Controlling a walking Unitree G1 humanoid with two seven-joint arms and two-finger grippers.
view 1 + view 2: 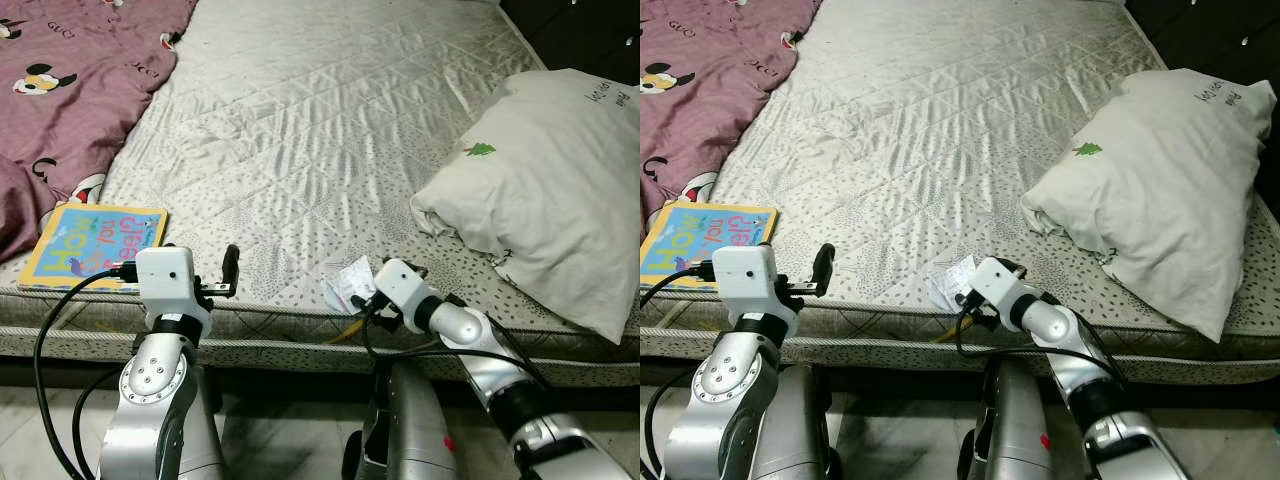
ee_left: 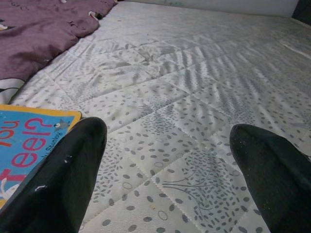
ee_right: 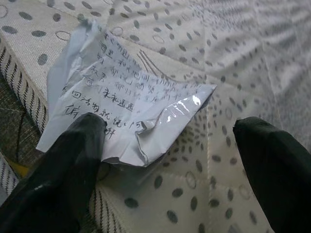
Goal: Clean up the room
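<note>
A crumpled white paper (image 3: 131, 107) with handwriting lies at the near edge of the quilted mattress (image 1: 320, 120), also seen as the paper (image 1: 346, 280) in the left eye view. My right gripper (image 3: 170, 165) is open just over it; one black finger (image 3: 63, 174) rests at the paper's edge and the other stands apart over bare mattress. My left gripper (image 2: 167, 170) is open and holds nothing, raised over the mattress edge. A colourful children's book (image 1: 95, 245) lies flat just to its left, the book (image 2: 24, 141) showing beside one finger.
A large white pillow (image 1: 550, 190) lies on the right of the bed. A purple cartoon-print blanket (image 1: 70, 90) covers the far left. Past the near mattress edge is tiled floor (image 1: 270, 440), and a yellow scrap (image 1: 345, 328) hangs at the bed's side.
</note>
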